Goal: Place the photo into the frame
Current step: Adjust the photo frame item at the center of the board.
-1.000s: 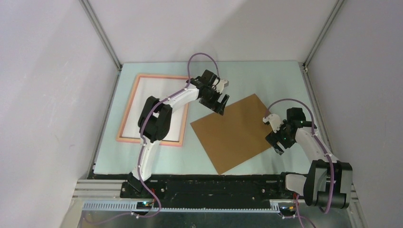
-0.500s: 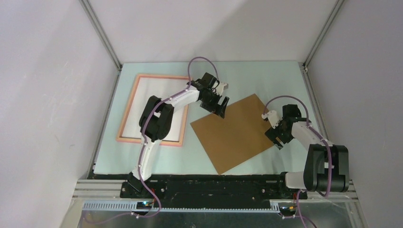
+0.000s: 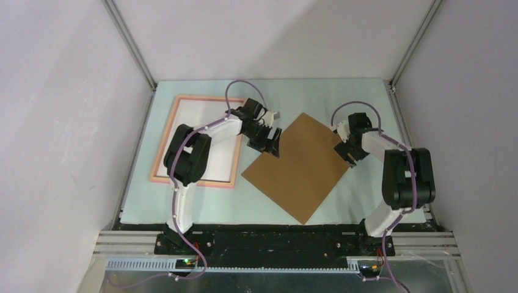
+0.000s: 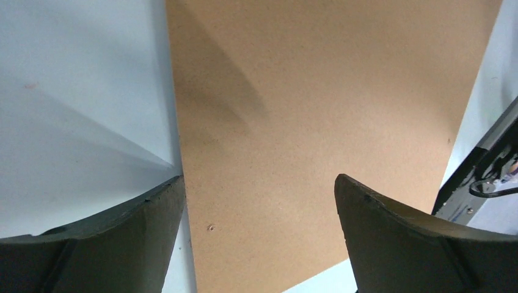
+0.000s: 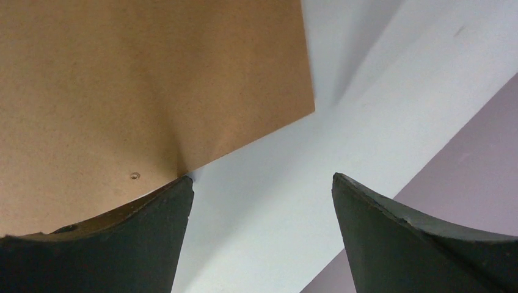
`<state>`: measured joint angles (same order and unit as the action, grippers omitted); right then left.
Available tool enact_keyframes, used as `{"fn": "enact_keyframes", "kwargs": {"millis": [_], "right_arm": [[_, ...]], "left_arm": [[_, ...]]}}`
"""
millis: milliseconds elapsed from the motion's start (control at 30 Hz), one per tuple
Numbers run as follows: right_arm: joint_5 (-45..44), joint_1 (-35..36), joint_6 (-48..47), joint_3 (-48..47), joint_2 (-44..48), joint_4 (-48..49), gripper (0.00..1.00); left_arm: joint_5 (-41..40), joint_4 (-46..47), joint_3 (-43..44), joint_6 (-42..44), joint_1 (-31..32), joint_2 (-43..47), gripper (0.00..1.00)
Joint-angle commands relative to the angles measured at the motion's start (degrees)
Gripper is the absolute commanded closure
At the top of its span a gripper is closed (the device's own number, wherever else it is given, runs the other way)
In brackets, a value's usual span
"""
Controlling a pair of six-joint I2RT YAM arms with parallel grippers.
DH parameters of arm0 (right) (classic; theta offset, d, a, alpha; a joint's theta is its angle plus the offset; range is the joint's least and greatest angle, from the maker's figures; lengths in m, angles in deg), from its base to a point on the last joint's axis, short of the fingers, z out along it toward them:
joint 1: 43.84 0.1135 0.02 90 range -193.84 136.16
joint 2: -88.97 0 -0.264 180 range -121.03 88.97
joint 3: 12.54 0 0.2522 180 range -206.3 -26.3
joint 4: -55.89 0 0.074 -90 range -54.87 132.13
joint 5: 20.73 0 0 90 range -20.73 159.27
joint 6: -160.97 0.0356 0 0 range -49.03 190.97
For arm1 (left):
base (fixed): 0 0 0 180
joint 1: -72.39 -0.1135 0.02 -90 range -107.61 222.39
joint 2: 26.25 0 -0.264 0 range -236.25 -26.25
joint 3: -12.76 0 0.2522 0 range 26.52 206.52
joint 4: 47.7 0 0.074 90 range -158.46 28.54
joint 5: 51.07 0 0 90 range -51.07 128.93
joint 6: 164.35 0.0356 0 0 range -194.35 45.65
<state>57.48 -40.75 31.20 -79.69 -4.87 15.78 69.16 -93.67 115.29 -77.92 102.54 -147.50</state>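
The salmon-pink frame [image 3: 192,182] lies flat at the left of the table, and a plain white sheet [image 3: 192,113] fills its opening. No printed picture shows, so I cannot tell whether that sheet is the photo. The brown backing board [image 3: 299,168] lies flat in the middle. My left gripper [image 3: 270,139] is open and empty, low over the board's far-left edge. In the left wrist view [image 4: 259,201] its jaws straddle the edge of the board [image 4: 317,91]. My right gripper [image 3: 346,149] is open and empty at the board's right corner. In the right wrist view [image 5: 262,195] its left finger touches the board [image 5: 153,79].
The pale table mat [image 3: 342,97] is walled in by lilac panels on the left, back and right. The right wall [image 5: 482,159] stands close behind my right gripper. The left arm's links [image 3: 195,146] lie across the frame. A black rail [image 3: 262,235] runs along the near edge.
The backing board has turned counterclockwise and shifted a little left. My left gripper moved left and nearer. My right gripper moved farther back along the board's right side. Both stayed open.
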Motion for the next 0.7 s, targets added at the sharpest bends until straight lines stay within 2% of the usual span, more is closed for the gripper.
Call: {"fn": "enact_keyframes", "kwargs": {"millis": [0, 167, 333, 433, 600, 667], "right_arm": [[2.3, 2.0, 7.1, -6.7, -9.7, 4.0, 0.1], [0.8, 1.5, 12.6, -19.0, -17.4, 2.6, 0.09], [3.1, -1.8, 17.5, -25.7, -17.5, -1.0, 0.08], [9.6, -5.2, 20.1, -27.1, -14.1, -5.1, 0.08], [29.8, -10.5, 25.5, -25.1, -9.5, -11.8, 0.08], [35.1, -12.2, 26.9, -23.8, -8.8, -13.6, 0.07]], "left_arm": [[5.4, -1.5, -3.4, -3.0, 0.6, 0.6, 0.03], [8.9, 2.2, -5.5, -6.5, 0.6, 0.9, 0.03], [6.9, 6.6, -8.3, -11.6, 0.6, 2.3, 0.02], [5.3, 8.6, -9.5, -14.1, 0.6, 3.8, 0.02], [8.2, 9.3, -9.5, -16.3, 0.7, 4.2, 0.01], [8.5, 9.4, -9.7, -16.6, 1.0, 4.2, 0.01]]}}
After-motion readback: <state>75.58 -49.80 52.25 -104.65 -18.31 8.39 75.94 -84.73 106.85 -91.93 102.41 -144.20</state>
